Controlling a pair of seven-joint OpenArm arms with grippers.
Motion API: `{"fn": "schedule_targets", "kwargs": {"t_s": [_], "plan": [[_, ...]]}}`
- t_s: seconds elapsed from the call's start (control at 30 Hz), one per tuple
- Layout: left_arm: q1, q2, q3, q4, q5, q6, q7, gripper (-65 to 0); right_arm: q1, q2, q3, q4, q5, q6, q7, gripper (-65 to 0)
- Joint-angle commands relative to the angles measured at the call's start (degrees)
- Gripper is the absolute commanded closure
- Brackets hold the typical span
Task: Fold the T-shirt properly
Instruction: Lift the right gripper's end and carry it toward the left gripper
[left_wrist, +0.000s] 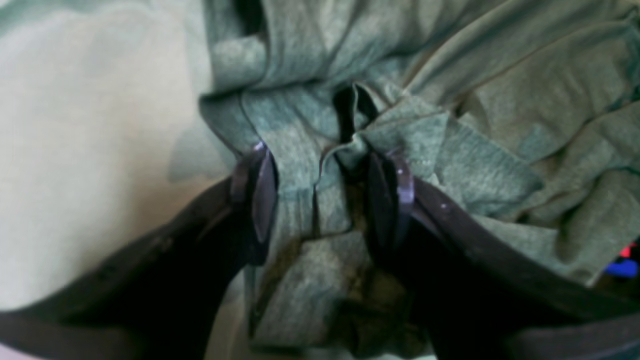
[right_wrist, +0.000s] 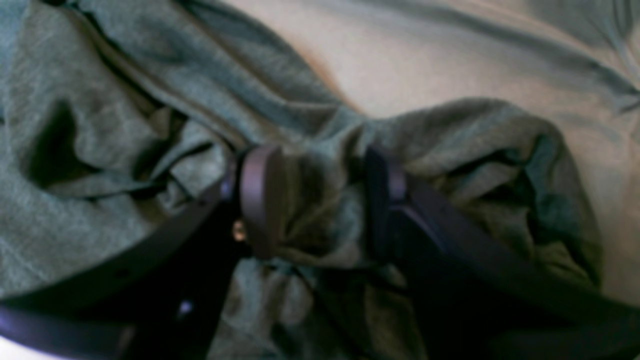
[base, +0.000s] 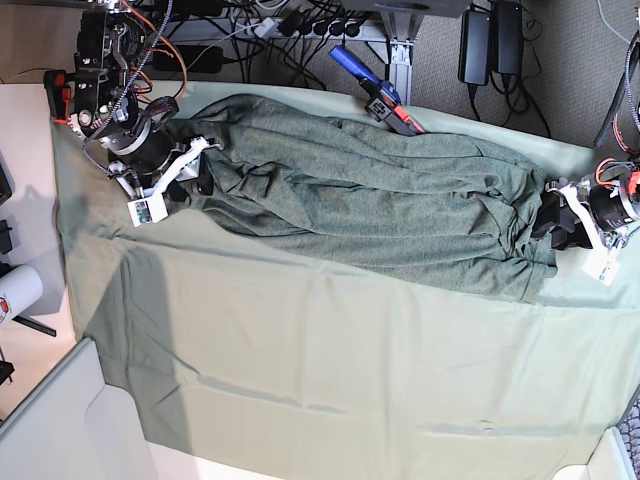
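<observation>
Base view: the T-shirt (base: 370, 200) lies stretched in a long wrinkled band across the upper half of the frame, on the table cloth (base: 330, 370), running from upper left to the right edge. The right gripper (base: 200, 170) meets the garment's end at upper left; the left gripper (base: 552, 225) meets the other end at the right edge.

Left wrist view: the left gripper (left_wrist: 324, 192) has its jaws set apart with a bunched fold of the T-shirt (left_wrist: 450, 100) filling the gap between them — cloth touches both fingers (left_wrist: 260, 195). Pale table cloth (left_wrist: 90, 150) fills the left of the frame.

Right wrist view: the right gripper (right_wrist: 322, 200) likewise holds a thick wad of T-shirt (right_wrist: 100, 150) between parted fingers (right_wrist: 260, 197) — the picture is blurred. Table cloth (right_wrist: 450, 55) shows at upper right.
</observation>
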Motion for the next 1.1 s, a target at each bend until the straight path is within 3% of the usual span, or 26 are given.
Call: {"fn": "schedule_targets", "kwargs": {"t_s": [0.0, 0.17, 0.37, 0.5, 0.63, 0.9, 1.07], "plan": [[-0.5, -0.5, -0.1, 0.5, -1.3, -0.3, 0.9, -33.1, 0.6, 0.9, 0.6, 0.8, 0.5, 0.5, 0.9, -27.0], [-0.5, -0.5, -0.1, 0.5, -4.2, -2.4, 1.9, -32.3, 0.6, 0.9, 0.6, 0.8, 0.5, 0.5, 0.9, -26.9], [-0.5, -0.5, -0.1, 0.5, -3.4, -2.5, -1.8, -0.8, 0.6, 0.9, 0.6, 0.8, 0.5, 0.5, 0.9, -26.9], [-1.0, -0.5, -0.1, 0.5, -0.1, -2.5, -3.7, 0.0, 0.6, 0.9, 0.6, 0.8, 1.0, 0.5, 0.9, -26.9], [-1.7, -0.5, -0.1, 0.5, 0.3, -2.5, -3.7, 0.0, 1.1, 0.9, 0.6, 0.8, 5.1, 0.5, 1.1, -26.9], [-1.9, -0.5, -0.1, 0.5, 0.5, -2.6, -3.3, 0.0, 3.7, 0.9, 0.6, 1.0, 6.5, 0.5, 0.9, -26.9], [-2.2, -0.5, -0.1, 0.5, 1.8, -2.6, -3.6, 0.0, 5.9, -1.4, 0.6, 1.0, 8.7, 0.5, 0.8, -26.9]]}}
